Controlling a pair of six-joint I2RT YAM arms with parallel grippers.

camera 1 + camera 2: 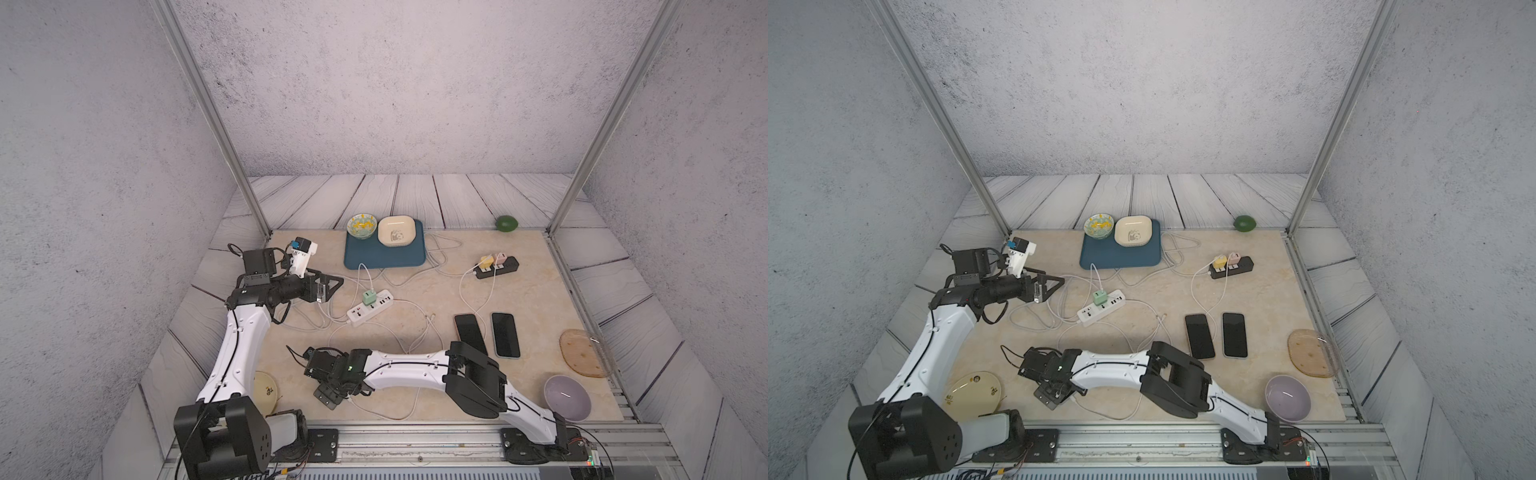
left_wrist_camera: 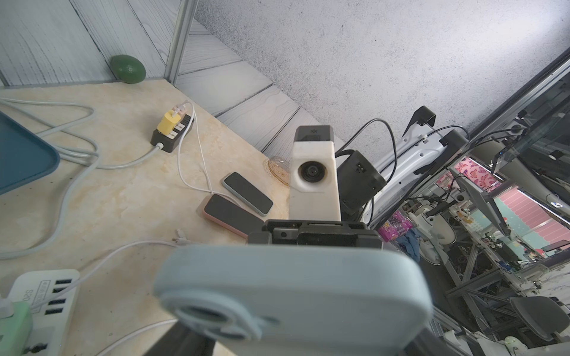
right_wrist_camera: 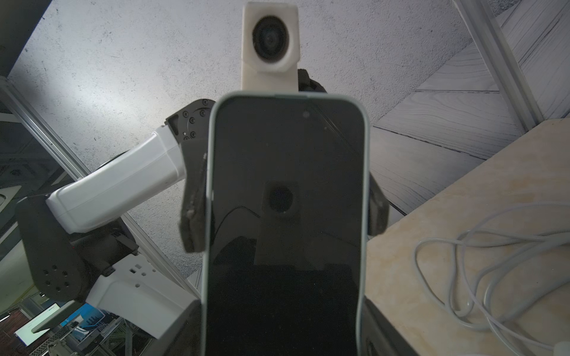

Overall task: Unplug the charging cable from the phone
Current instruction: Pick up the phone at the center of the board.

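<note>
Closest to us, the blue-cased phone fills both wrist views, held in the air between the arms: the left gripper, spread wide, presses its fingers on the phone's long edges, while the right gripper is just above the table, its jaws still wide but closing. With the charging cable's plug unseen, we fear a skewed pull could bind the connector or drag the phone from that edge-only hold.

The white power strip seems to read "S20".
</note>
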